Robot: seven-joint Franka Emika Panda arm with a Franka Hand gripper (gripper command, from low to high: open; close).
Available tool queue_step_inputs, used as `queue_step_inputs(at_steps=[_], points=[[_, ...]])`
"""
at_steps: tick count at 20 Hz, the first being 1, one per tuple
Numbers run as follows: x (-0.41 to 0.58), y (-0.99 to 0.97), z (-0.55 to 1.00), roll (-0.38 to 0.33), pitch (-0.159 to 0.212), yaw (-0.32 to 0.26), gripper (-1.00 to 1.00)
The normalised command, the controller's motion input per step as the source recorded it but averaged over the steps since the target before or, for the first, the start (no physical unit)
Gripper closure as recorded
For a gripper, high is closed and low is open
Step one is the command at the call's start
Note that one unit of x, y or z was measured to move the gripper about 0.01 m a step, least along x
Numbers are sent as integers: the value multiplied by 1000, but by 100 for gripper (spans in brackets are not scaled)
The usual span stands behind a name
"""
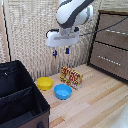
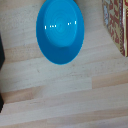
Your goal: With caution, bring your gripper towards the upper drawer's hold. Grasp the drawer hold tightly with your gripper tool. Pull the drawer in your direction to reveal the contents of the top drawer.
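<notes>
My gripper (image 1: 60, 51) hangs in the air above the table, its two blue-tipped fingers (image 1: 67, 50) apart and holding nothing. It is well to the exterior view's left of the dark brown cabinet. The upper drawer (image 1: 113, 31) is shut, with its drawer hold (image 1: 116, 32), a thin silver bar, on its front. A lower drawer (image 1: 109, 59) with its own silver bar sits beneath. The gripper's fingers do not show in the wrist view, which looks straight down on the blue bowl (image 2: 60, 31).
A blue bowl (image 1: 63, 91), a yellow bowl (image 1: 44, 83) and a red-and-yellow box (image 1: 71, 77) stand on the wooden table (image 1: 95, 100) below the gripper. A black bin (image 1: 20, 97) fills the exterior view's lower left. The box's edge shows in the wrist view (image 2: 116, 25).
</notes>
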Motion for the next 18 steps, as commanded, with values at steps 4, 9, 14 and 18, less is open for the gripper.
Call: queue_step_inputs(at_steps=[4,9,14,18], points=[[147,66,122,-351,27,100,-100],[167,0,215,-339,5,104,-100],[147,18,312,-308,3,117,-100],[148,24,526,-233,6,128,-100]])
